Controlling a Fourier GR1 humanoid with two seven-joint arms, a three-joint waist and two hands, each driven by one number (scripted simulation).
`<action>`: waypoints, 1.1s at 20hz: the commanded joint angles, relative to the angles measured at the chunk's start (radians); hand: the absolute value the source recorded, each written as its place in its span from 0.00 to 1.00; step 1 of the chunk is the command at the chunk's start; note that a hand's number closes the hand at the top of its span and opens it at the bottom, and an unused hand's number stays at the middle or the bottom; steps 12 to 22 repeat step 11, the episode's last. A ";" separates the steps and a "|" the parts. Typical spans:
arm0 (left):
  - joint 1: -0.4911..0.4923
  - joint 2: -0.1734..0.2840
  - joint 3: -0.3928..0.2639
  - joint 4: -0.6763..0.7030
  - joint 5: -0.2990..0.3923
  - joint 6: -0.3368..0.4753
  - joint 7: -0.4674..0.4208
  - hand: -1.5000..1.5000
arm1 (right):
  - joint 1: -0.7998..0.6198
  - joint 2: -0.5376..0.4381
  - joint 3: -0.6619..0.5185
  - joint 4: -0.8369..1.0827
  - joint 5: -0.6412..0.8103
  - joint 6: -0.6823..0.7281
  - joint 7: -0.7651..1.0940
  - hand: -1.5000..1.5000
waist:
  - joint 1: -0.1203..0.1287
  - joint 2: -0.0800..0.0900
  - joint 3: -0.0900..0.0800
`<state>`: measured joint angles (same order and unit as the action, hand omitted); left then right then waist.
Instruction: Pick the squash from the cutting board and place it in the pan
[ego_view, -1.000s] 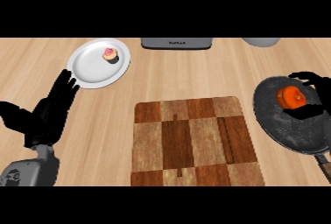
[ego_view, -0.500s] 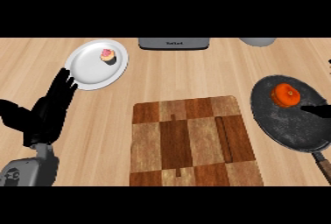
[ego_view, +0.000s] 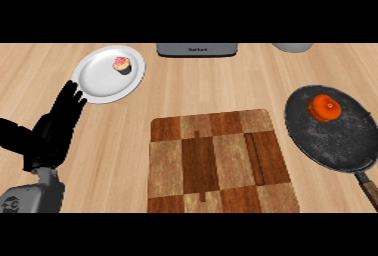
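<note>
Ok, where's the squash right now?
In the head view, the squash lies in the pan at the right, in its upper part, right of the cutting board; no hand touches it.

Orange squash (ego_view: 324, 107) with a darker red-orange centre, in a black pan (ego_view: 336, 150) speckled grey, brown handle, at the right. Cutting board (ego_view: 221, 162) is a checker of dark and mid-brown wood blocks on a pale tan wood-grain counter (ego_view: 207, 85). White plate (ego_view: 103, 80) far left carries a pink-and-tan cupcake (ego_view: 122, 63); left hand (ego_view: 52, 130) black on a grey forearm; grey appliance (ego_view: 197, 49) and grey bowl (ego_view: 293, 47) at the far edge.
</note>
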<state>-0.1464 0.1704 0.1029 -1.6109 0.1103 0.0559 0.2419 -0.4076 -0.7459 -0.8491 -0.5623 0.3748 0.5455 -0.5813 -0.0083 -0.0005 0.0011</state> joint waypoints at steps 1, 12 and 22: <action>-0.011 -0.006 -0.005 0.005 -0.009 0.007 0.002 0.50 | 0.081 -0.129 -0.030 0.075 -0.061 0.220 -0.114 0.00 | 0.003 0.003 0.001; -0.027 0.001 0.010 -0.029 -0.004 0.022 0.073 0.50 | 0.193 -0.094 0.038 0.031 -0.119 0.145 -0.185 0.00 | 0.007 0.000 0.000; -0.027 0.001 0.010 -0.029 -0.004 0.022 0.073 0.50 | 0.193 -0.094 0.038 0.031 -0.119 0.145 -0.185 0.00 | 0.007 0.000 0.000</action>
